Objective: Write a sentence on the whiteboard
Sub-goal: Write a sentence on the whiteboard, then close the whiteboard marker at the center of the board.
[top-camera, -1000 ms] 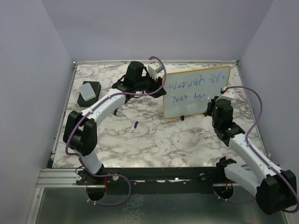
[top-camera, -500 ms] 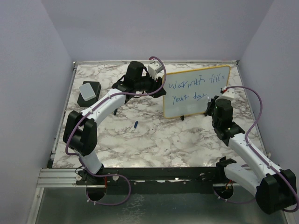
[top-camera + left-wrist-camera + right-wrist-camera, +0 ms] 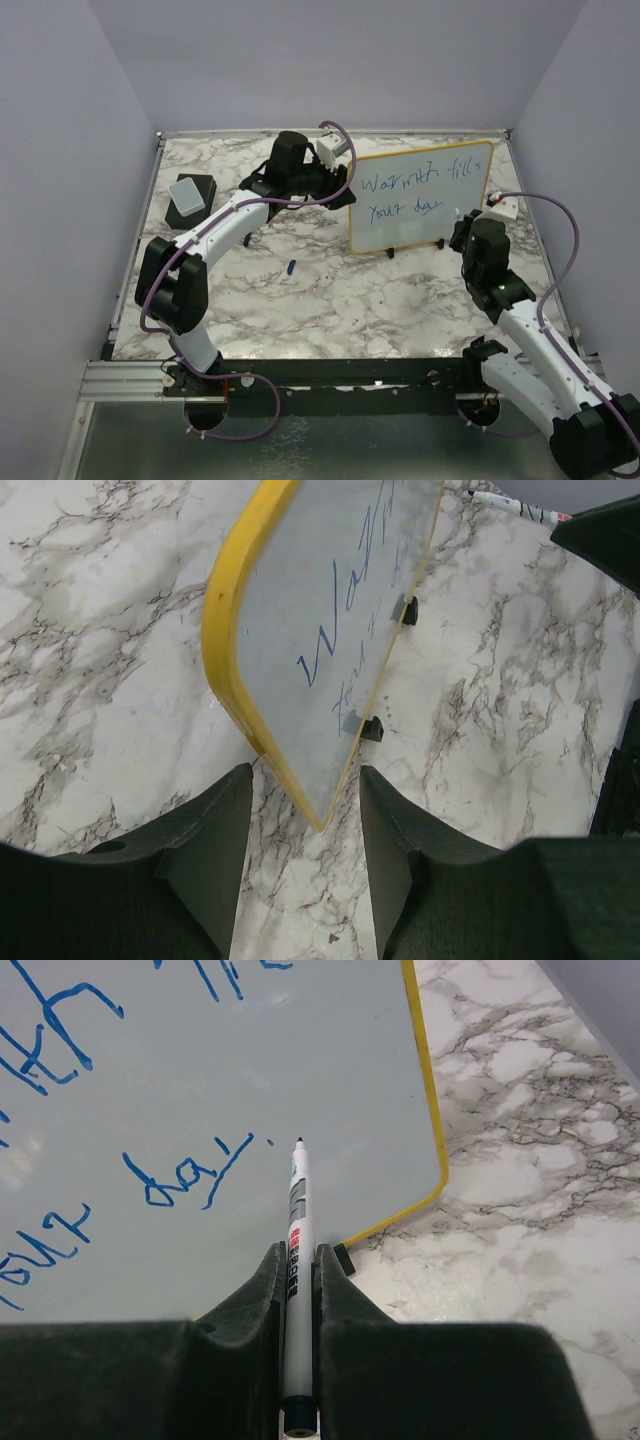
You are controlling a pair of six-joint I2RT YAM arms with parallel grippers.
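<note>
The whiteboard (image 3: 425, 215) stands upright at the back right of the table, yellow-framed, on small black feet. The sentence (image 3: 415, 190) runs across it in blue, in two lines ending in "day" (image 3: 170, 1175). My right gripper (image 3: 297, 1250) is shut on a white marker (image 3: 297, 1210), whose tip points at the whiteboard (image 3: 250, 1080) just right of "day", a little off the surface. My left gripper (image 3: 305, 775) is open, its jaws either side of the lower left corner of the whiteboard (image 3: 330, 630) with a gap on both sides. In the top view it sits at the board's left edge (image 3: 340, 190).
A black eraser block with a grey top (image 3: 188, 197) lies at the back left. A small blue cap (image 3: 291, 266) lies on the marble table (image 3: 330, 300) in front of the board. Purple walls close in three sides.
My right arm has drawn back from the board toward the near right, taking the marker off the surface. The left arm and the board have stayed put.
</note>
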